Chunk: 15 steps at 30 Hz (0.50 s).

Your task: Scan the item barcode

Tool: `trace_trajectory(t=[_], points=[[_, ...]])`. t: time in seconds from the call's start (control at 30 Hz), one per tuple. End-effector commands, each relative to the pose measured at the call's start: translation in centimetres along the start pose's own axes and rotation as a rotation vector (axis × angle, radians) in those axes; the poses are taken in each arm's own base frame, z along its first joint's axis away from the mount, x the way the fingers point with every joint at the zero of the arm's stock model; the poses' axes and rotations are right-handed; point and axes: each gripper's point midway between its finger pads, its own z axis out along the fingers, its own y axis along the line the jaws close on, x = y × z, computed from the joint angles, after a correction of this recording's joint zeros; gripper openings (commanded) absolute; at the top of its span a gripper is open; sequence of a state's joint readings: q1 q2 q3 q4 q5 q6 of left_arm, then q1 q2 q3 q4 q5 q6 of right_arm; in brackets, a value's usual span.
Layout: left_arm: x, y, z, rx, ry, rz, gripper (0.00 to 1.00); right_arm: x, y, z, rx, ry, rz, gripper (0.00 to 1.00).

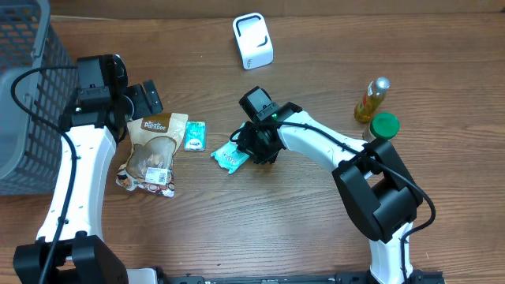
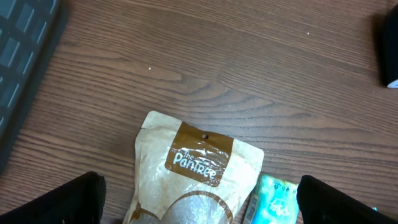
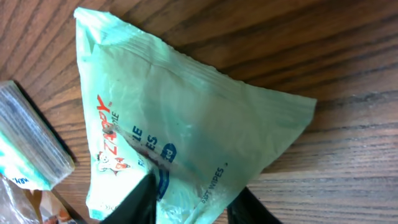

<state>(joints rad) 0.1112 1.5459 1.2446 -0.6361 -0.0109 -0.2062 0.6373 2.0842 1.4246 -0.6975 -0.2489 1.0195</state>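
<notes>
Right gripper (image 1: 251,151) is down at the table (image 1: 260,229), jaws pulled in narrow on the edge of a pale green wipes packet (image 1: 230,158). In the right wrist view both dark fingers (image 3: 142,200) press the crinkled film of the packet (image 3: 186,124), which bunches between them. Packet lies flat on the wood, mid-table, printed side up; no barcode visible on it.

Left gripper (image 1: 148,99) hangs wide open with nothing in it, above the top edge of a brown Pantree pouch (image 2: 193,168). Pouch lies flat, not touched.

Small teal packet (image 1: 195,136) sits just beside the pouch, between it and the wipes packet, apart from the wipes packet.

White barcode scanner (image 1: 252,41) stands at the far edge of the table, well apart from the wipes packet. Grey basket (image 1: 20,95) is at the left arm's side. Yellow bottle (image 1: 372,100) and green round cap (image 1: 385,125) sit near the right arm.
</notes>
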Motion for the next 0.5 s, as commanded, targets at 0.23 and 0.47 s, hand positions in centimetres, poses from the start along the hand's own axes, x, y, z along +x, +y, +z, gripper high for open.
trace_trajectory(t=[0.23, 0.47], points=[[-0.2, -0.2, -0.02, 0.006, -0.003, 0.006, 0.99, 0.21, -1.83, 0.62, 0.06, -0.003, 0.014, 0.21], [-0.19, -0.22, -0.02, 0.006, -0.003, 0.007, 1.0, 0.24, -1.88, 0.62, 0.063, -0.002, 0.014, 0.09]])
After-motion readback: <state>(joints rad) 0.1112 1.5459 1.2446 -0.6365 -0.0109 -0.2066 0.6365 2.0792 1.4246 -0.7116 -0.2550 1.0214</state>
